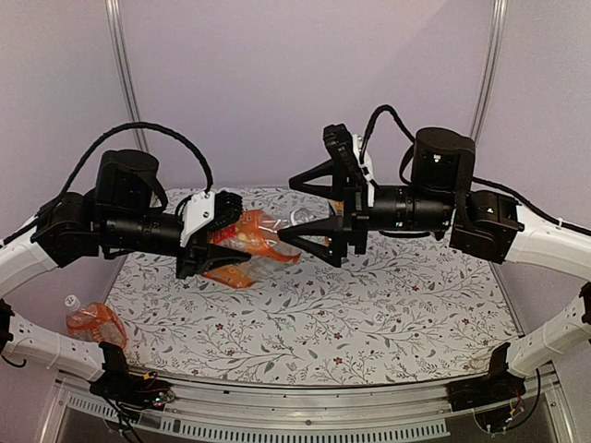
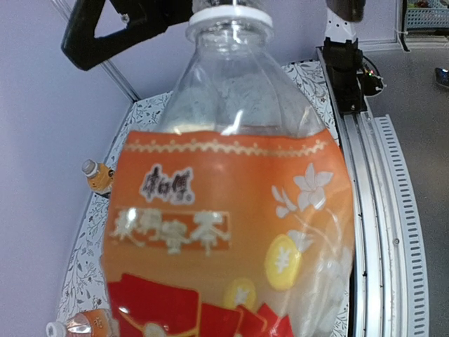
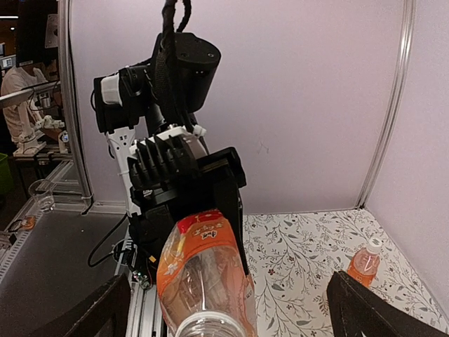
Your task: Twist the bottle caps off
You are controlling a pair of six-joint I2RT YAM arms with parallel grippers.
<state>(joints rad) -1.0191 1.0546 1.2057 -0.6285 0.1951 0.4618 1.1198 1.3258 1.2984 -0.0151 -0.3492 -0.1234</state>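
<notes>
Orange-labelled bottle (image 1: 247, 242) held level above the table (image 1: 369, 314), centre of the top view. Its body is clamped in the left gripper (image 1: 224, 242) and its neck points at the right gripper (image 1: 286, 209).

Right gripper spread wide and holding nothing: one finger (image 1: 314, 177) stands above the neck, the other (image 1: 309, 242) below it. In the right wrist view both fingers (image 3: 91, 316) sit in the bottom corners, with the neck at bottom centre between them and open space on either side.

Left wrist view: the bottle fills the frame, label toward the lens and neck at the top edge. A white band (image 2: 229, 12) rings the neck where the frame cuts it — cap or collar cannot be told. A dark finger of the right gripper shows at upper left, apart from the neck.

Spare bottles, each with a white cap:
- One at the lower left of the top view (image 1: 92, 323), cap (image 1: 71, 302) just beside the left arm.
- One upright at the lower right of the right wrist view (image 3: 365, 265).
- Two small ones at the left edge of the left wrist view, middle (image 2: 100, 177) and bottom (image 2: 81, 324).
</notes>
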